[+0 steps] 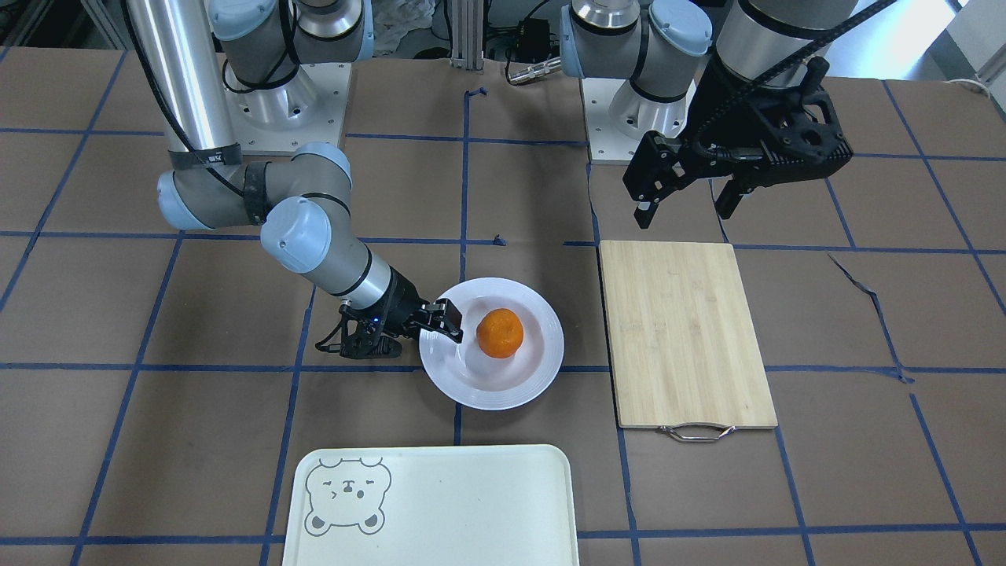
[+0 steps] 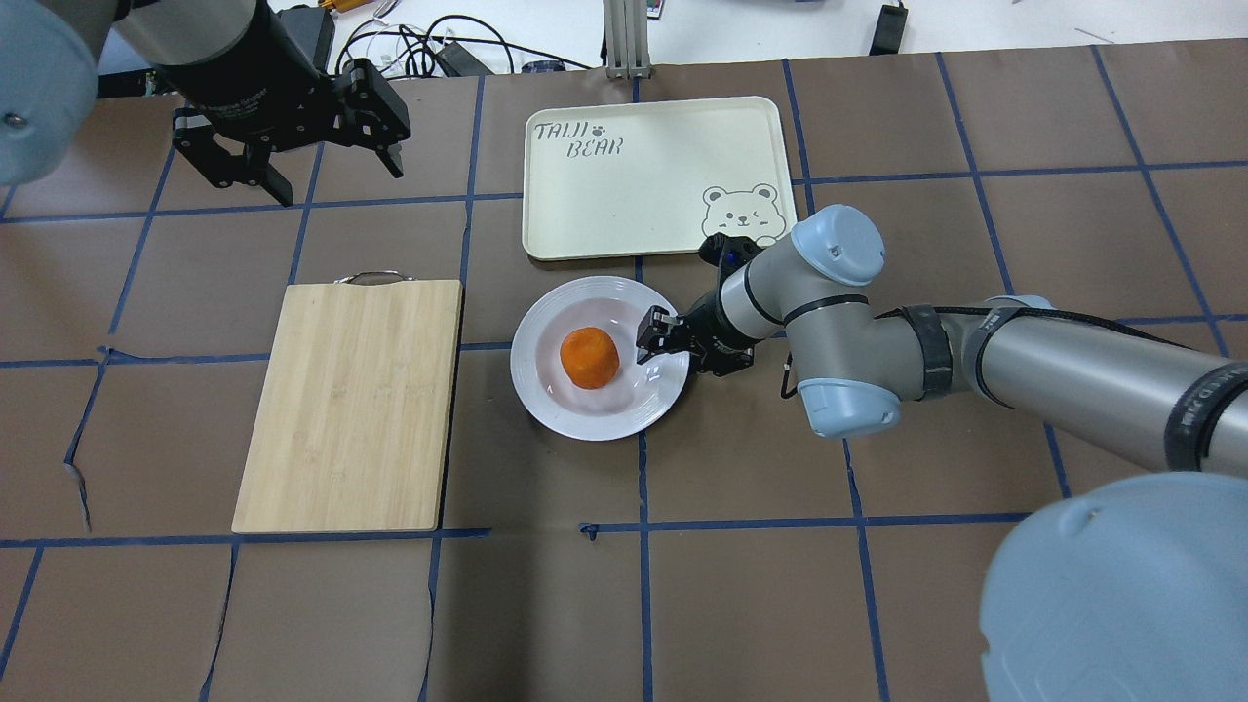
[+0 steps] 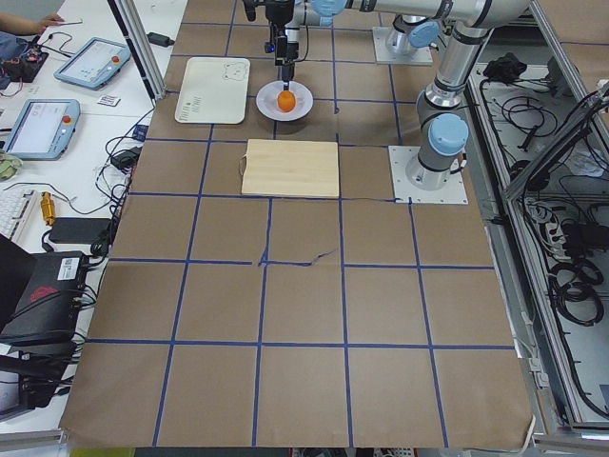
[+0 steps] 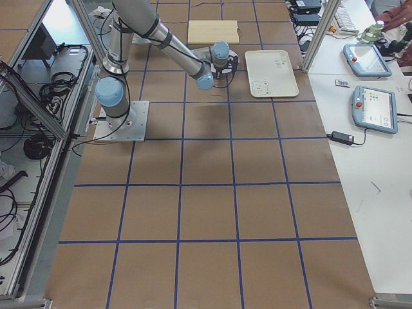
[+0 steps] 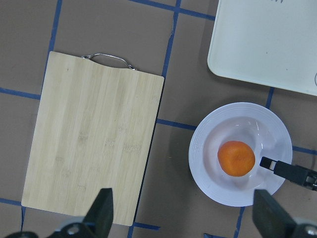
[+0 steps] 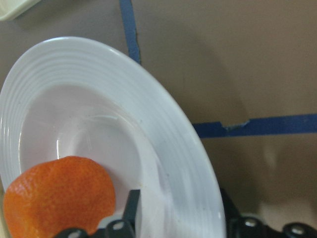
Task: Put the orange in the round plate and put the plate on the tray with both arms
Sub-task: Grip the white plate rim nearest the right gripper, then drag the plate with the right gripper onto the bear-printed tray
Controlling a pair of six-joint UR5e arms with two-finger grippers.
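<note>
Orange (image 1: 500, 332) sits in the well of the round plate (image 1: 503, 397), roughly centred, resting on the white glaze. Plate is flat on the table (image 1: 864, 354).

My right gripper (image 1: 448, 326) is low, at the plate's rim on my right-hand side, pointing steeply down at a tilt. Jaws are partly closed and straddle the rim: one finger (image 6: 131, 210) lies on top of the rim, over the inner slope, and the other is outside and under the edge. I can't tell whether the pads actually bite the rim. Orange is just past the upper fingertip, toward the plate's centre, with a thin gap and no contact.

My left gripper (image 1: 684, 216) hangs high over the table with jaws spread wide and nothing between them. Its wrist camera looks down on the bamboo cutting board (image 1: 684, 330), the plate and a corner of the tray (image 1: 471, 503). It is well apart from the orange and the plate.

Tray lies just beyond the plate on the side away from me, near it but not touching. Board lies to my left of the plate, apart from it, with its metal handle on the end away from me.
</note>
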